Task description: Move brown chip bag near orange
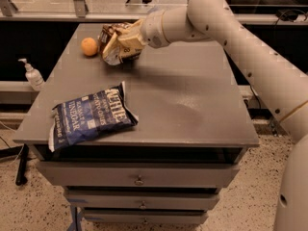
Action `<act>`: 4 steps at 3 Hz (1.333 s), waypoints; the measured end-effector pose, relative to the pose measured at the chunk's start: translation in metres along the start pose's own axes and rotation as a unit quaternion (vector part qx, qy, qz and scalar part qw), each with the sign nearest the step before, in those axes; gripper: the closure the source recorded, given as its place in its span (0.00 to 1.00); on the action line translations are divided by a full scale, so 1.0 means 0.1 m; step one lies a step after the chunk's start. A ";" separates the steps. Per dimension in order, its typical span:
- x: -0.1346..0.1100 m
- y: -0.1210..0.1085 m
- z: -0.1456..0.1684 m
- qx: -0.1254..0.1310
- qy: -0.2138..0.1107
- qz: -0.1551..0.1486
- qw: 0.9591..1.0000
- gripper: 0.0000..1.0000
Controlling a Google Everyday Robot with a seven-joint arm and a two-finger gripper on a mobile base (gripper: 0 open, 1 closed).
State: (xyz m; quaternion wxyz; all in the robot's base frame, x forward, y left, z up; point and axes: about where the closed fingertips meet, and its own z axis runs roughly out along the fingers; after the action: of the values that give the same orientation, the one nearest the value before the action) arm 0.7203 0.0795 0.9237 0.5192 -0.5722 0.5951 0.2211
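Note:
The brown chip bag [114, 43] with cream-yellow edges sits at the far left of the grey table [192, 105], crumpled in my gripper [126, 38], which is opening. The orange [89, 46] lies on the table just left of the bag, a small gap apart. My arm reaches in from the right across the back of the table.
A dark blue Kettle chip bag [91, 116] lies at the table's front left corner. A white pump bottle [32, 74] stands on a ledge left of the table. Drawers [139, 179] sit under the tabletop. A glass rail runs behind.

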 end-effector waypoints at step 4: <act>0.28 0.07 -0.07 -0.015 0.039 0.012 0.999 0.00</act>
State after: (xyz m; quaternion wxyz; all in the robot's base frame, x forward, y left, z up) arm 0.7169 0.0621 0.8998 0.4845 -0.5806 0.6184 0.2138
